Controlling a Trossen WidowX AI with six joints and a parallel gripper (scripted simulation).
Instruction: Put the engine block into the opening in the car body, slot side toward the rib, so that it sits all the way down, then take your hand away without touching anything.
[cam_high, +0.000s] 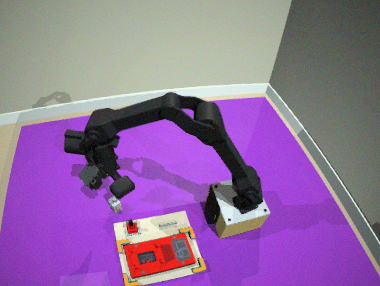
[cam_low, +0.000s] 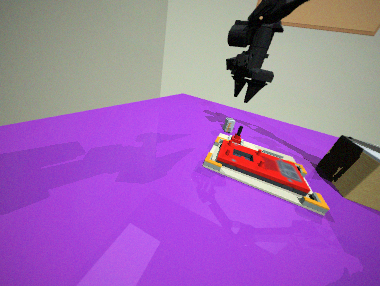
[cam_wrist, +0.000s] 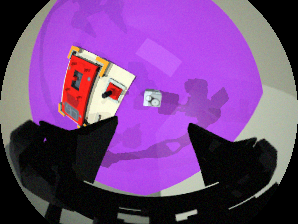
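The engine block (cam_high: 115, 204) (cam_low: 229, 125) (cam_wrist: 152, 98) is a small light grey block on the purple surface, just off the cream board's corner. Two round shapes show on it in the wrist view. The red car body (cam_high: 169, 269) (cam_low: 270, 169) (cam_wrist: 87, 85) lies on the cream board. Its dark opening (cam_high: 147, 257) (cam_low: 243, 154) (cam_wrist: 77, 80) holds no block. I cannot make out the rib or the block's slot clearly. My gripper (cam_high: 106, 186) (cam_low: 241, 98) (cam_wrist: 154, 123) is open and empty, in the air above the block, touching nothing.
A red piece with an upright black peg (cam_high: 132, 228) (cam_low: 237, 139) (cam_wrist: 114, 91) stands on the board (cam_high: 150, 224) (cam_wrist: 120, 75), between the car body and the block. Orange corner pieces surround the car body. The arm's base box (cam_high: 242, 225) (cam_low: 357, 175) stands beyond the board's other end.
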